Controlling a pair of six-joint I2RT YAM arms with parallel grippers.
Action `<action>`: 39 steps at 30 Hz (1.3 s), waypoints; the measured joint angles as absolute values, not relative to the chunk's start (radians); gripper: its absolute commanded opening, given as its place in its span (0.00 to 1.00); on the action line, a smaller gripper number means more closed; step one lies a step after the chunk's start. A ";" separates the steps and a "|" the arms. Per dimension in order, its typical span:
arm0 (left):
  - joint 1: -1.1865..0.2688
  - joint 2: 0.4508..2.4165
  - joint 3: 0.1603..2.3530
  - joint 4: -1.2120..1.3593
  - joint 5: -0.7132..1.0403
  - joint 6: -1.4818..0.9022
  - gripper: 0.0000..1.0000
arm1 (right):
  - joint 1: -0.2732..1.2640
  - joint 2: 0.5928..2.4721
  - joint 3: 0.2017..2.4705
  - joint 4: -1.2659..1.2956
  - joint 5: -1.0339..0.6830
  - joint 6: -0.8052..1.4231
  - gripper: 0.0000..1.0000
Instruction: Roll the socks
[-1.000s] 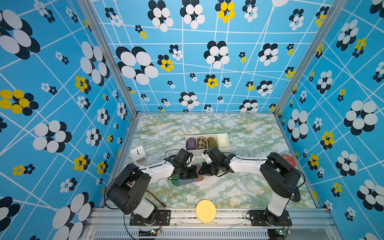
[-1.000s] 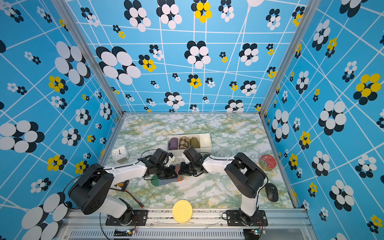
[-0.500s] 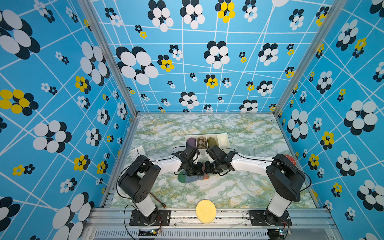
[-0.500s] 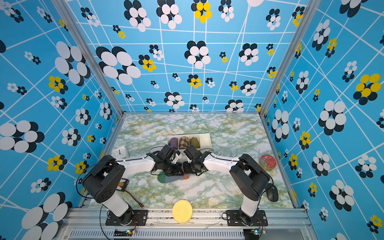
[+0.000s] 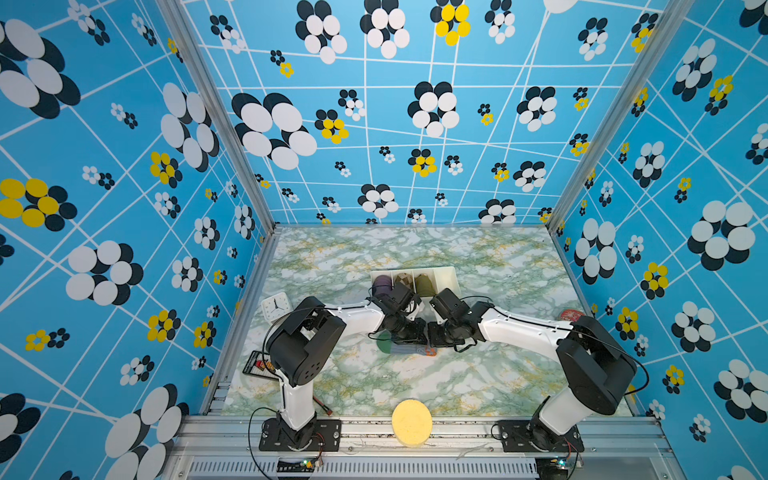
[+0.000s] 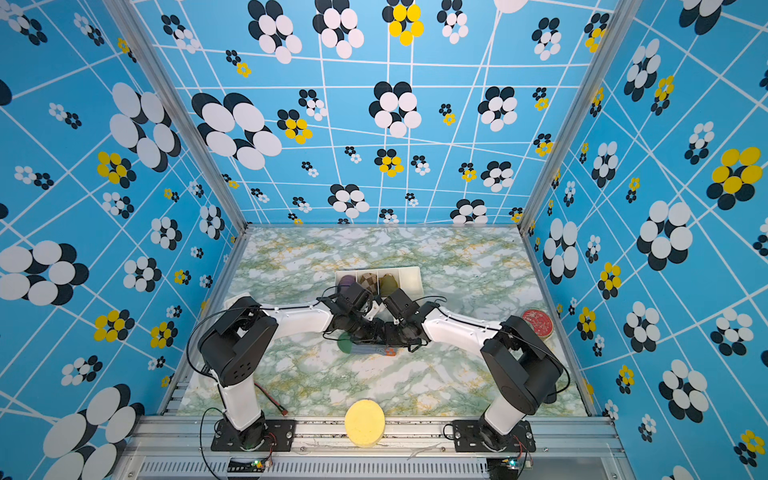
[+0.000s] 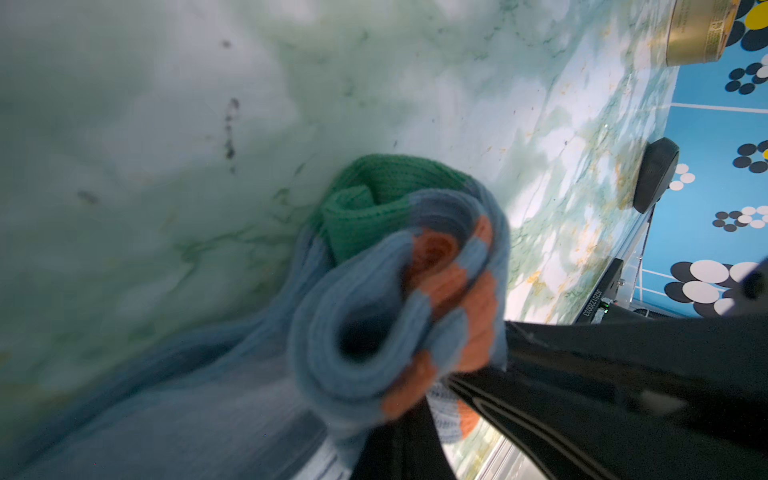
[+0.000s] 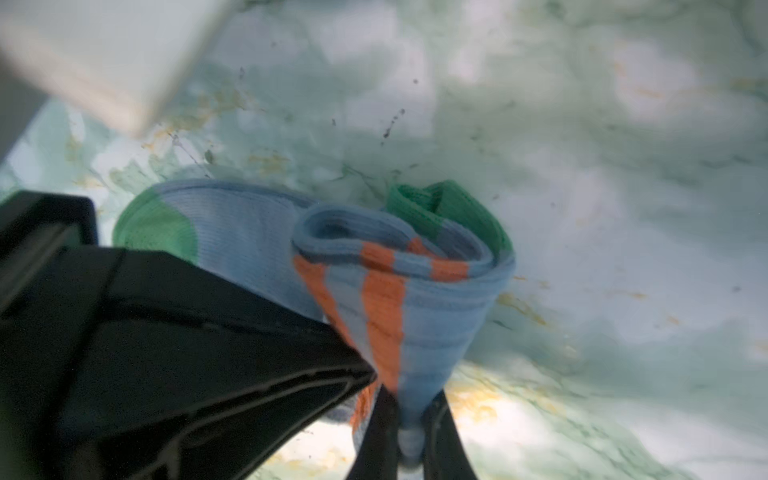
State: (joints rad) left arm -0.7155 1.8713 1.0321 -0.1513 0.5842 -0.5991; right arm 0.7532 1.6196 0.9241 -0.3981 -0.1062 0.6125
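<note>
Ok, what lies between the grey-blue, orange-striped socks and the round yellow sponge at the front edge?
Nothing: in both top views only bare green-veined marble tabletop separates the grey-blue, orange-striped socks from the round yellow sponge.

Soft, matt ribbed-knit cloth socks (image 8: 436, 316) on a smooth, faintly glossy marble-patterned tabletop (image 8: 623, 166); white plastic tray (image 5: 451, 274).

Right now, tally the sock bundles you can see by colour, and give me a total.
Purple rolled socks: 1
Brown-and-cream checkered rolled socks: 1
Olive rolled socks: 1
Grey-blue socks, partly rolled: 1
Total: 4
</note>
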 measured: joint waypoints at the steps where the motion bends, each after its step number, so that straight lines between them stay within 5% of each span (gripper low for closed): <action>1: -0.719 1.876 1.036 -0.147 0.586 -0.602 0.00 | 0.748 1.610 0.916 -0.404 -0.107 0.612 0.05; 18: -0.762 1.877 1.029 -0.092 0.546 -0.681 0.00 | 0.690 1.575 0.887 -0.498 -0.125 0.533 0.06; 29: -0.779 1.877 1.041 -0.108 0.509 -0.680 0.00 | 0.677 1.575 0.877 -0.481 -0.163 0.543 0.30; 39: -0.781 1.877 1.045 -0.133 0.492 -0.661 0.00 | 0.571 1.466 0.751 -0.360 -0.290 0.605 0.35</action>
